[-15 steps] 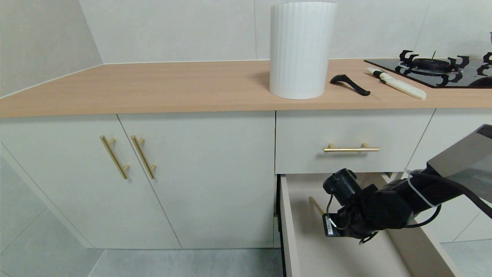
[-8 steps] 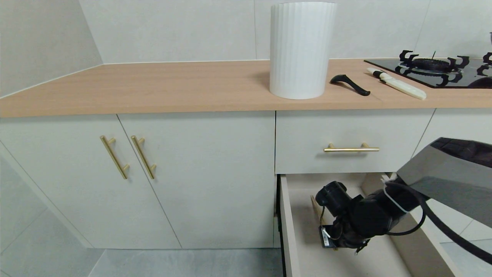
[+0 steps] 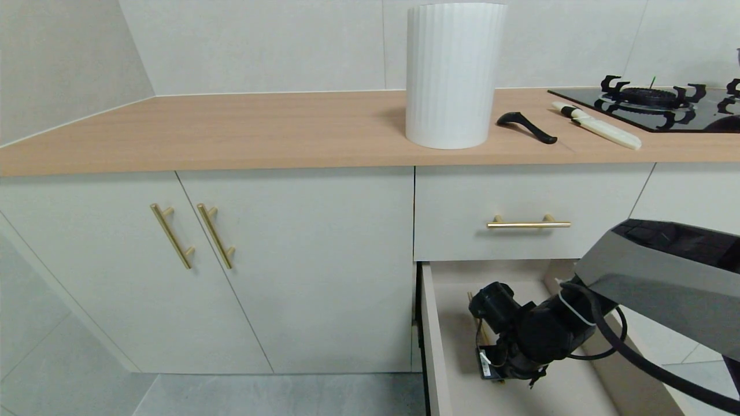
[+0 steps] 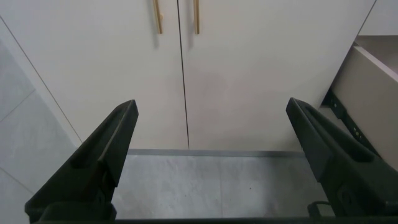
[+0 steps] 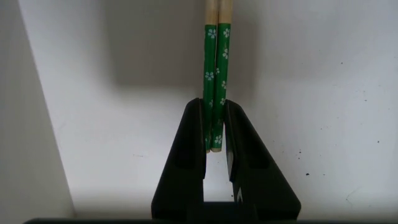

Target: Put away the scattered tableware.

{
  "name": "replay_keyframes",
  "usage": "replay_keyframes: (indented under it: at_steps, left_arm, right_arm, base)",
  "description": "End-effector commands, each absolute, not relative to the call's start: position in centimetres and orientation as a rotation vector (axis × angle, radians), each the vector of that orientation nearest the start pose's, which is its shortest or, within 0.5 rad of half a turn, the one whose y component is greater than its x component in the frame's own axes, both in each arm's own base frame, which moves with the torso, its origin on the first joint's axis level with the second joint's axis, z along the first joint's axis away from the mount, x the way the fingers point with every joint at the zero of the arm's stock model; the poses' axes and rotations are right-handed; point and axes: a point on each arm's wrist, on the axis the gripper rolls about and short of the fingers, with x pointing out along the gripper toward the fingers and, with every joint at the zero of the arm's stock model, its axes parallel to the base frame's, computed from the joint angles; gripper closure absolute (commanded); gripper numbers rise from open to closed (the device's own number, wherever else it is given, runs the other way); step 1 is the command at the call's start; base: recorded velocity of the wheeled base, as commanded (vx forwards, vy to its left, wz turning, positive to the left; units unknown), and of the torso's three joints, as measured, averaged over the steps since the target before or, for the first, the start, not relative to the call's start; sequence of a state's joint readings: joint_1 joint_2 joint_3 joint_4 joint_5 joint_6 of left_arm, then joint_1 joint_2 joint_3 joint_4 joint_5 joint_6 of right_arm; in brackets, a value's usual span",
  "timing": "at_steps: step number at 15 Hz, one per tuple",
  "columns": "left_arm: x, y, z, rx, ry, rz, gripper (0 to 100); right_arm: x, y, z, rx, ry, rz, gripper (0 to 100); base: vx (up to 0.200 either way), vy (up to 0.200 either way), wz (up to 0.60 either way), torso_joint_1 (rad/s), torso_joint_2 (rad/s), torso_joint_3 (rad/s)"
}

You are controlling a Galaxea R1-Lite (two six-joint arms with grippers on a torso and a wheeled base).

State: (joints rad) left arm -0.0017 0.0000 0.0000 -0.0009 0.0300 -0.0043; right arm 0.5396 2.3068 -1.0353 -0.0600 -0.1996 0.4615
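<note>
A pair of wooden chopsticks (image 5: 216, 68) with green flowered ends sits between the fingers of my right gripper (image 5: 215, 107), which is shut on them. The gripper is low inside the open beige drawer (image 3: 435, 341), with the chopsticks (image 3: 473, 303) pointing toward the drawer's back left. On the wooden counter lie a black-handled utensil (image 3: 526, 127) and a white knife (image 3: 598, 126). My left gripper (image 4: 214, 155) is open and holds nothing; it faces the cabinet doors (image 4: 186, 62) close to the floor.
A tall white ribbed container (image 3: 451, 75) stands on the counter above the drawers. A gas hob (image 3: 647, 101) is at the counter's far right. The upper drawer with a gold handle (image 3: 528, 223) is shut just above the open one.
My right arm has sunk lower and moved left inside the open drawer, carrying the chopsticks with it. The things on the counter have not moved.
</note>
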Motion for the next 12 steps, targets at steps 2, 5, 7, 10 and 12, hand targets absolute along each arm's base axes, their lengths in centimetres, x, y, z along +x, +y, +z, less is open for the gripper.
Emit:
replay_keyframes:
  at_steps: [2,5,7,10,12]
  left_arm:
    - [-2.28,0.07,7.56,-0.005,-0.002,0.029,0]
    - [-2.28,0.07,7.55,-0.005,0.0,0.029,0]
    - [-2.28,0.07,7.56,-0.005,-0.002,0.028,0]
    - [-2.28,0.07,7.56,-0.005,-0.002,0.028,0]
    - [-2.28,0.07,7.56,-0.005,-0.002,0.029,0]
  right_arm:
    - [31.18,18.17,-1.85,-0.032,1.163,0.029,100]
    - [31.22,18.19,-1.83,-0.032,1.162,0.03,100]
    - [31.22,18.19,-1.83,-0.032,1.162,0.03,0]
    - [31.19,18.17,-1.8,-0.032,1.162,0.03,0]
    - [31.14,18.14,-1.35,-0.028,1.152,0.032,0]
  base:
    - [0.0,0.0,0.0,0.0,0.0,0.0]
    - [0.0,0.0,0.0,0.0,0.0,0.0]
    - [0.0,0.0,0.0,0.0,0.0,0.0]
    - [0.0,0.0,0.0,0.0,0.0,0.0]
    - [0.0,0.0,0.0,0.0,0.0,0.0]
